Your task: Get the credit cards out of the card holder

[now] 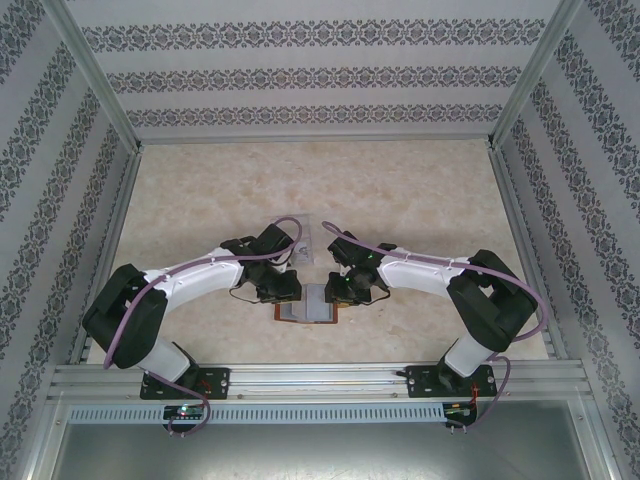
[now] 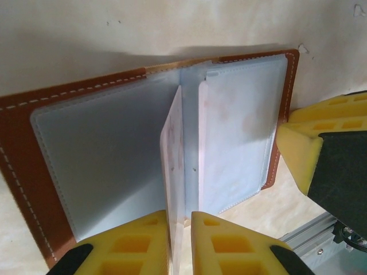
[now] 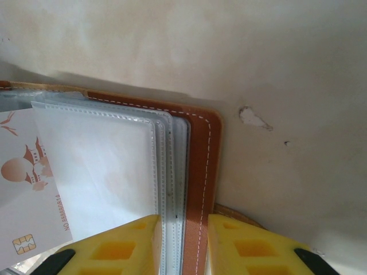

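Card holder (image 1: pixel 312 303) lies open on the beige table (image 1: pixel 200 200), near the front edge and between the two wrists, with the reddish-brown cover down and the pale pockets up. From my station I see the left gripper (image 2: pixel 180 243) at the middle fold. Its yellow fingers (image 2: pixel 135 243) are a little apart, and a thin pale sheet (image 2: pixel 175 154) with faint pinkish marks stands upright between them (a card). I also cannot tell whether the jaws press on this sheet or are only beside it. The right gripper (image 3: pixel 183 246) is at the holder's right edge. One finger is over the stitched pockets and the other is over the table just beside the cover, and the leather border with its white stitching runs through the gap. These jaws are slightly apart too, but I cannot say if they really clamp the edge. In the right wrist view one credit card (image 3: pixel 23 195) shows at the left, white, with a gold chip and an orange drawing, standing upright between the left gripper's fingers. A small piece of brown leather (image 3: pixel 232 213) peeks out beside the outer finger. In the top view a clear tray (image 1: pixel 303 240) lies on the table just behind the holder, partly under the left arm's cable.
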